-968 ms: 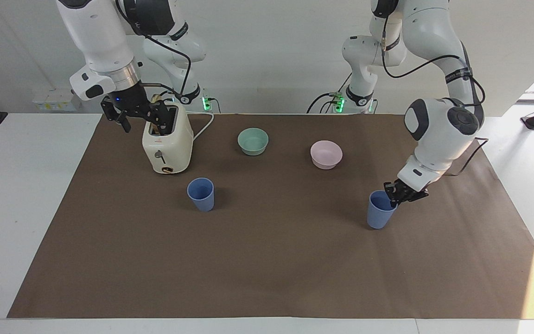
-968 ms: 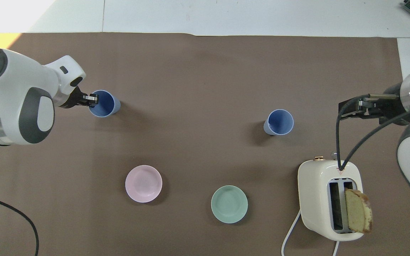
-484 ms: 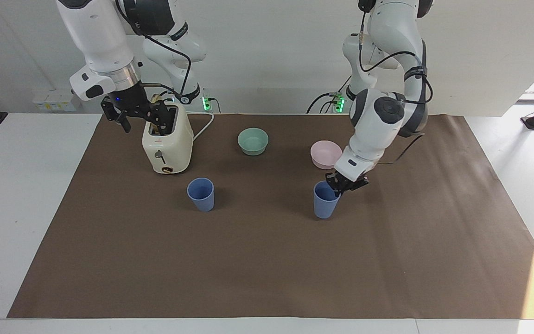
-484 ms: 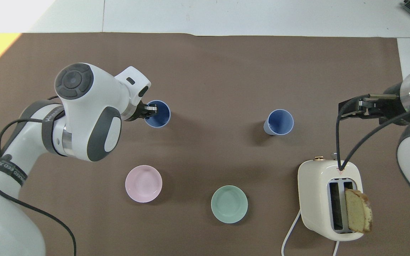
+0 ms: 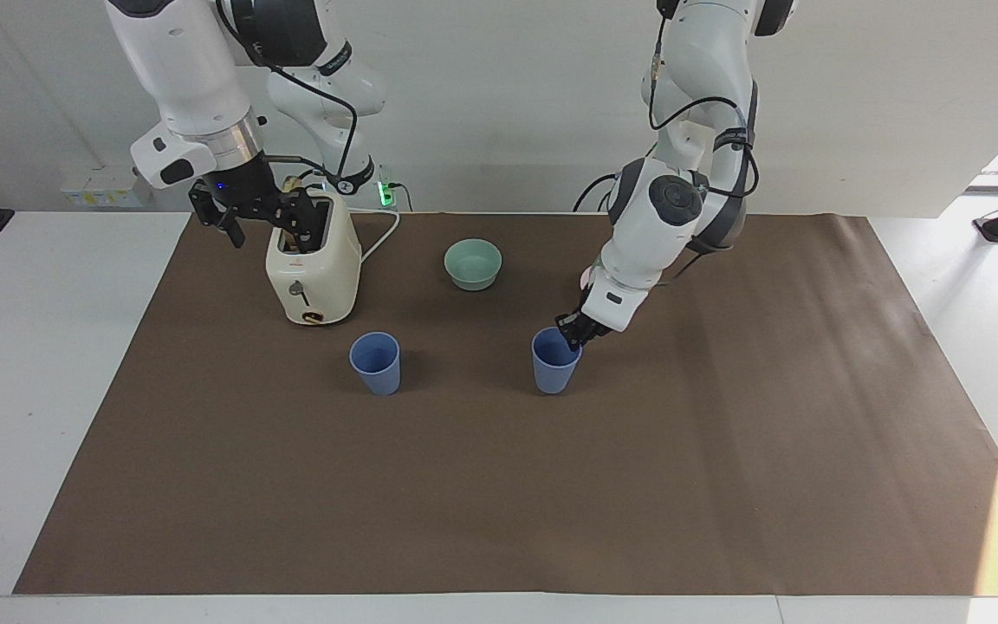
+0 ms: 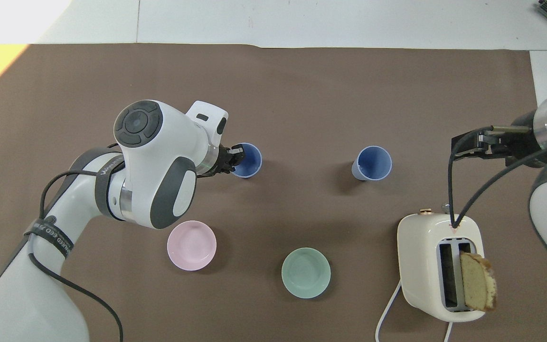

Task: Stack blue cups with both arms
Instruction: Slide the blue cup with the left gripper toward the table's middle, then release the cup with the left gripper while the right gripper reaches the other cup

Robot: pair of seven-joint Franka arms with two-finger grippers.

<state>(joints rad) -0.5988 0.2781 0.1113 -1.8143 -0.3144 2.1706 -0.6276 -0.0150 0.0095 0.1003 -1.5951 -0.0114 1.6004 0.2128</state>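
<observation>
My left gripper [image 5: 570, 334] is shut on the rim of one blue cup [image 5: 555, 362] and holds it upright, low over the middle of the brown mat; I cannot tell if its base touches. In the overhead view this gripper [image 6: 234, 159] sits at the edge of that cup [image 6: 249, 160]. The other blue cup [image 5: 375, 364] stands upright and free on the mat beside it, toward the right arm's end, also seen from above [image 6: 373, 163]. My right gripper [image 5: 243, 215] waits in the air by the toaster's top, holding nothing.
A cream toaster [image 5: 313, 276] with a bread slice [image 6: 477, 281] in one slot stands nearer the robots than the free cup. A teal-green bowl [image 5: 473, 263] and a pale pink bowl [image 6: 192, 245] sit nearer the robots; the left arm hides most of the pink bowl in the facing view.
My left arm has carried its blue cup from the left arm's end of the mat to the middle, toward the other cup. The right arm has not moved.
</observation>
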